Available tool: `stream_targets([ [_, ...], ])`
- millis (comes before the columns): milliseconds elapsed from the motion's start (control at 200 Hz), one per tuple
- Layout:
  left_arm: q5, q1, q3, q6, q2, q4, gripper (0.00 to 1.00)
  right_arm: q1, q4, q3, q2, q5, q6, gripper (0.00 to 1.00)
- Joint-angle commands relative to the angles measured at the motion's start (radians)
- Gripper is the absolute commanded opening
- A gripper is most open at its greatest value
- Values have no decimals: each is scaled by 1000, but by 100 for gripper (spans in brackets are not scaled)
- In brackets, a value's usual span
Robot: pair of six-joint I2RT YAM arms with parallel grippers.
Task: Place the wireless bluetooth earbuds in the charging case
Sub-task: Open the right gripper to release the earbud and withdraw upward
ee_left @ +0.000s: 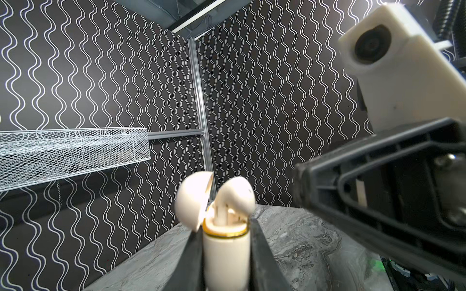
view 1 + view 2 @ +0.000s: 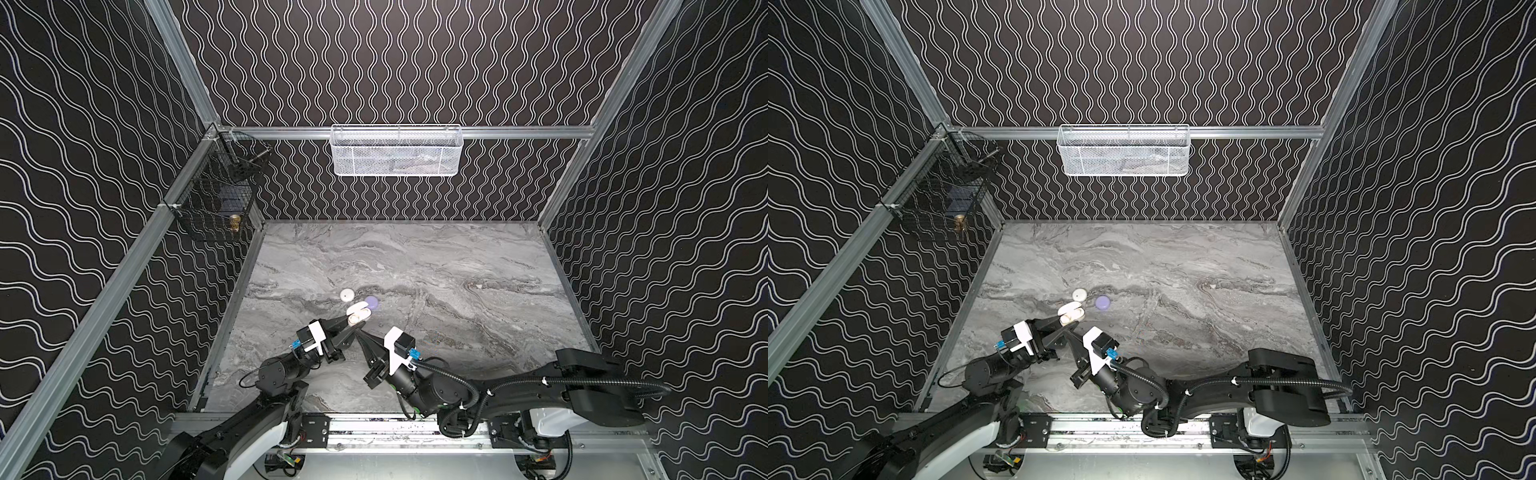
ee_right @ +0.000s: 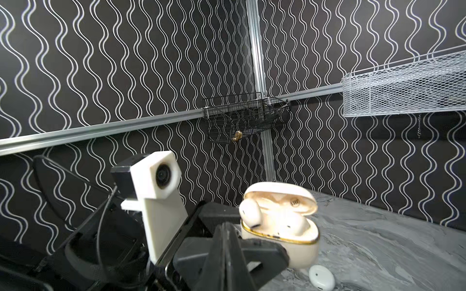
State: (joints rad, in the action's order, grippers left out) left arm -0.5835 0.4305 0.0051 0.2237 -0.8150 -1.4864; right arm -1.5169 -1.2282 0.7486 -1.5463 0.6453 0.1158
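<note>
Between the black fingers of the left gripper, which clamp its sides, the cream gold-rimmed charging case stands with its lid open, one off-white stemmed earbud sticking up from its socket and a second earbud seated lower (stem hidden). Just beside it, the right gripper holds its fingers pressed together. A round white closed case and a lilac case lie just beyond on the grey marble tabletop.
</note>
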Motion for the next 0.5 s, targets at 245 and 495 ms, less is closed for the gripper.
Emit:
stream_targets([
  [245,-5,0,-39,-15,17,-37,0,81,109,17,8,15,-120,0],
  [495,-4,2,-39,-16,9,-39,0,75,85,-44,70,-40,-97,1],
])
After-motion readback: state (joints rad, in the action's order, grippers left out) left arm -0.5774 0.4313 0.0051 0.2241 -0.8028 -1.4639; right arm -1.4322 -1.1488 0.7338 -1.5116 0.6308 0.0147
